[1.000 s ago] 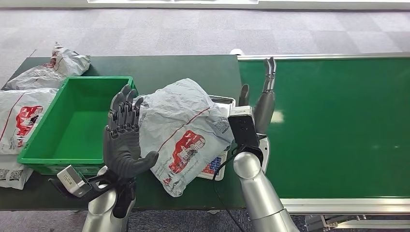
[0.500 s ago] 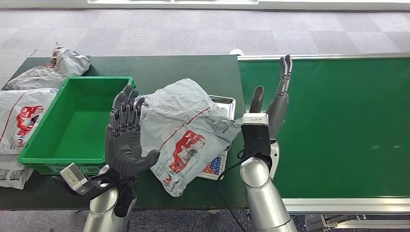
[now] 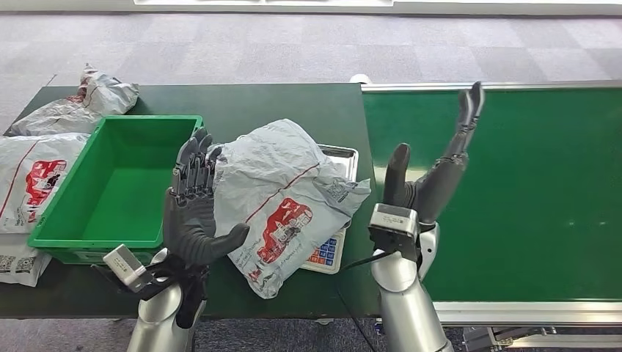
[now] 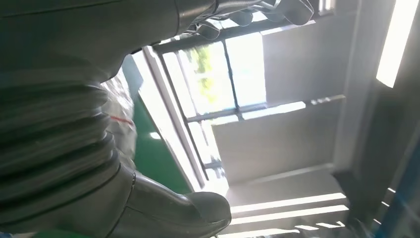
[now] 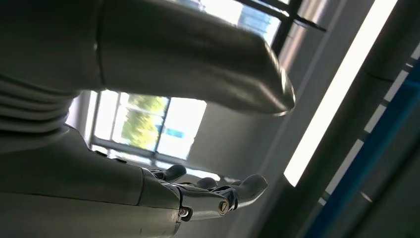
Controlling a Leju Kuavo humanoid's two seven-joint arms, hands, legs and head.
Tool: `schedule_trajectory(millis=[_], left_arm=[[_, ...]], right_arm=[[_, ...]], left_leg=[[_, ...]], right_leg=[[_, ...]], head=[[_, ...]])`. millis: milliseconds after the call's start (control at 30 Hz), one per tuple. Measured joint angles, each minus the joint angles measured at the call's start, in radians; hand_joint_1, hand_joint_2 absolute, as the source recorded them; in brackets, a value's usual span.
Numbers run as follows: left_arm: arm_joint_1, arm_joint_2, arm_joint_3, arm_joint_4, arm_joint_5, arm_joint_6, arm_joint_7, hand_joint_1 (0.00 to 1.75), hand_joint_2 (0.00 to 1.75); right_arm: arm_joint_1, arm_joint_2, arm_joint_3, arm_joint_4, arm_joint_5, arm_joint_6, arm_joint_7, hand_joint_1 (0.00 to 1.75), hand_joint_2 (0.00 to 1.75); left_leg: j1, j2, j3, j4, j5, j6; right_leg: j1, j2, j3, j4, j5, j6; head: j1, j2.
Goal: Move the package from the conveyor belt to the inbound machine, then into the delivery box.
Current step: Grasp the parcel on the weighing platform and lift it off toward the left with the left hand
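Swinging farther over the conveyor belt (image 3: pixel 528 183), right hand (image 3: pixel 433 180) leaves package (image 3: pixel 282 202).

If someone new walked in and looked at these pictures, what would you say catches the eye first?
Probably the crumpled grey package with a red print, lying across the scale at the table's middle. The left hand stands upright against its edge, while the right hand, fingers apart, is raised over the green conveyor belt. A bright green bin sits to the left.
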Motion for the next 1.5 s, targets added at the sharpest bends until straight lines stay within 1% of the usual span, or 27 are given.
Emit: schedule_trajectory(millis=[100,200,267,333,367,400,467,500,533,567,633,733,833,867,967,1000,1133,1400,1500], left_arm=[[-0.012,0.000,0.000,0.034,-0.156,0.144,0.055,0.00,1.75],[-0.044,0.001,-0.002,0.103,-0.328,0.279,0.122,0.00,1.75],[-0.071,0.004,-0.006,0.160,-0.419,0.338,0.158,0.00,1.75],[-0.108,0.010,-0.017,0.227,-0.519,0.368,0.209,0.00,1.75],[-0.138,0.017,-0.033,0.276,-0.605,0.371,0.268,0.00,1.75],[-0.173,0.027,-0.061,0.335,-0.719,0.371,0.349,0.00,1.75],[-0.244,0.046,-0.144,0.470,-0.972,0.382,0.521,0.00,1.75],[-0.271,0.051,-0.181,0.536,-1.059,0.396,0.565,0.00,1.75],[-0.295,0.053,-0.212,0.599,-1.109,0.411,0.581,0.00,1.75],[-0.315,0.053,-0.231,0.653,-1.125,0.421,0.577,0.00,1.75],[-0.352,0.053,-0.260,0.739,-1.119,0.430,0.566,0.00,1.75],[-0.395,0.053,-0.288,0.824,-1.113,0.431,0.562,0.00,1.75],[-0.426,0.051,-0.303,0.879,-1.121,0.424,0.562,0.00,1.75],[-0.437,0.049,-0.309,0.894,-1.128,0.417,0.562,0.41,1.75],[-0.465,0.043,-0.329,0.937,-1.152,0.385,0.567,1.72,1.75],[-0.471,0.040,-0.333,0.950,-1.157,0.373,0.566,1.75,1.75],[-0.481,0.035,-0.343,0.979,-1.162,0.354,0.553,1.75,1.75],[-0.481,0.034,-0.343,0.994,-1.168,0.382,0.543,1.75,1.75],[-0.478,0.034,-0.340,0.986,-1.152,0.423,0.520,1.75,1.75]], right_arm=[[0.031,-0.004,-0.014,-0.170,0.055,-0.007,-0.017,0.00,1.75],[0.052,-0.009,-0.022,-0.311,0.088,-0.009,-0.019,0.00,1.75],[0.061,-0.012,-0.022,-0.377,0.100,-0.009,-0.019,0.00,1.75],[0.067,-0.014,-0.023,-0.425,0.097,-0.009,-0.019,0.00,1.75],[0.068,-0.014,-0.022,-0.437,0.088,-0.009,-0.018,0.00,1.75],[0.069,-0.014,-0.020,-0.445,0.078,-0.008,-0.018,0.00,1.75],[0.068,-0.015,-0.016,-0.446,0.060,-0.007,-0.017,0.00,1.75],[0.068,-0.015,-0.014,-0.446,0.057,-0.007,-0.017,0.00,1.75],[0.067,-0.015,-0.014,-0.445,0.055,-0.007,-0.017,0.00,1.75],[0.067,-0.015,-0.014,-0.444,0.054,-0.007,-0.017,0.00,1.75],[0.067,-0.015,-0.013,-0.443,0.054,-0.007,-0.017,0.00,1.75],[0.067,-0.016,-0.011,-0.442,0.060,-0.007,-0.015,0.00,1.75],[0.065,-0.016,-0.006,-0.438,0.063,-0.007,-0.016,0.00,1.75],[0.065,-0.016,-0.005,-0.437,0.064,-0.007,-0.017,0.00,1.75],[0.062,-0.016,0.002,-0.430,0.070,-0.007,-0.017,0.00,1.75],[0.062,-0.016,0.005,-0.427,0.074,-0.007,-0.017,0.00,1.75],[0.059,-0.016,0.010,-0.417,0.086,-0.006,-0.017,0.00,1.75],[0.058,-0.016,0.011,-0.405,0.095,-0.006,-0.017,0.00,1.75],[0.058,-0.016,0.011,-0.404,0.096,-0.006,-0.017,0.00,1.75]], left_leg=[[0.000,0.000,0.000,0.000,0.000,0.000],[-0.001,0.000,0.000,0.000,0.000,0.000],[-0.001,0.001,0.000,0.000,0.000,0.000],[-0.001,0.001,0.000,0.000,0.000,0.001],[-0.001,0.001,0.001,0.000,0.000,0.001],[-0.001,0.001,0.001,0.000,0.001,0.001],[-0.001,0.000,0.001,0.000,0.001,0.002],[-0.001,0.001,0.001,0.000,0.001,0.002],[-0.001,0.001,0.001,0.000,0.002,0.001],[-0.001,0.002,0.001,0.000,0.002,0.001],[-0.001,0.001,0.001,0.000,0.002,0.001],[-0.001,0.000,0.001,0.000,0.002,0.001],[-0.001,-0.001,0.001,0.000,0.002,0.001],[-0.001,-0.002,0.002,0.000,0.002,0.002],[-0.001,-0.006,0.005,0.000,0.002,0.003],[-0.001,-0.007,0.006,0.000,0.002,0.004],[-0.001,-0.010,0.008,0.000,0.005,0.006],[-0.002,-0.010,0.003,0.000,0.011,0.007],[-0.002,-0.010,0.002,0.000,0.011,0.007]], right_leg=[[0.000,0.000,0.000,0.000,0.000,0.000],[0.000,0.000,0.000,-0.001,0.000,0.000],[0.000,0.000,0.000,-0.001,0.000,0.000],[0.000,0.000,0.000,-0.001,0.000,0.000],[0.000,0.000,0.000,-0.001,0.000,0.000],[0.000,-0.001,0.001,-0.001,0.000,0.001],[0.000,-0.002,0.002,0.000,0.001,0.001],[-0.001,-0.001,0.002,0.000,0.002,0.001],[-0.001,-0.001,0.001,0.000,0.003,0.001],[-0.001,0.000,0.001,0.000,0.003,0.001],[-0.001,0.000,0.001,0.000,0.003,0.001],[-0.001,-0.001,0.002,0.000,0.003,0.001],[-0.001,-0.003,0.004,0.000,0.002,0.002],[0.000,-0.004,0.005,-0.001,0.001,0.002],[-0.001,-0.007,0.011,-0.001,-0.001,0.003],[-0.001,-0.008,0.013,-0.001,-0.001,0.004],[-0.003,-0.012,0.016,-0.001,0.000,0.005],[-0.004,-0.011,0.011,-0.001,0.007,0.008],[-0.004,-0.011,0.010,-0.001,0.007,0.008]], head=[[0.000,0.000],[0.000,0.000],[0.000,0.000],[0.000,0.000],[0.000,0.000],[0.000,0.000],[0.000,0.000],[0.000,0.000],[0.000,0.000],[0.000,0.000],[0.000,0.000],[0.000,0.000],[0.000,0.000],[0.000,0.000],[0.000,0.000],[0.000,0.000],[0.000,0.000],[0.000,0.000],[0.000,0.000]])
